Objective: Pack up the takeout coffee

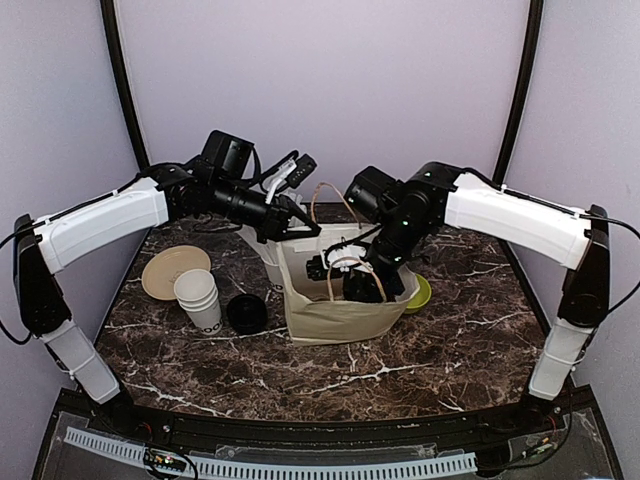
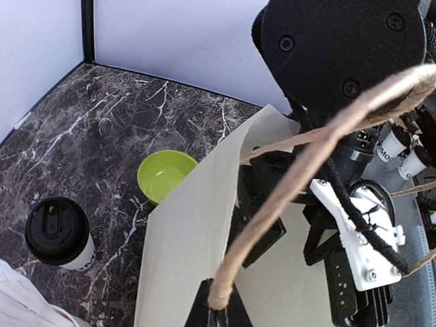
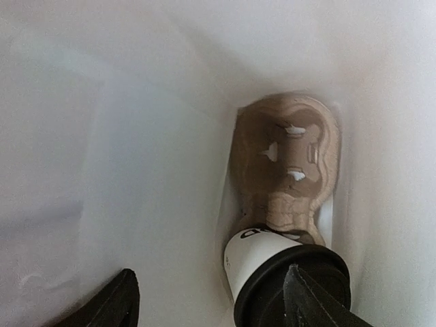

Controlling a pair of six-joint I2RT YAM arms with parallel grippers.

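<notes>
A cream paper bag [image 1: 335,310] with rope handles stands mid-table. My left gripper [image 2: 221,312] is shut on the bag's rim [image 2: 204,225], where a rope handle [image 2: 306,153] is fixed. My right gripper [image 3: 211,303] reaches down into the bag and is open, its fingers [image 3: 112,303] far apart. Under it a takeout coffee [image 3: 269,262], white with a black lid, sits in the near slot of a brown cardboard carrier [image 3: 286,157]. One finger lies over the lid. A second takeout coffee [image 2: 58,235] stands outside the bag.
A stack of lidless white cups [image 1: 198,298] and a tan plate [image 1: 172,270] lie left of the bag. A green bowl [image 1: 420,292] sits against the bag's right side. Both arms crowd over the bag's mouth. White walls close in the back and sides.
</notes>
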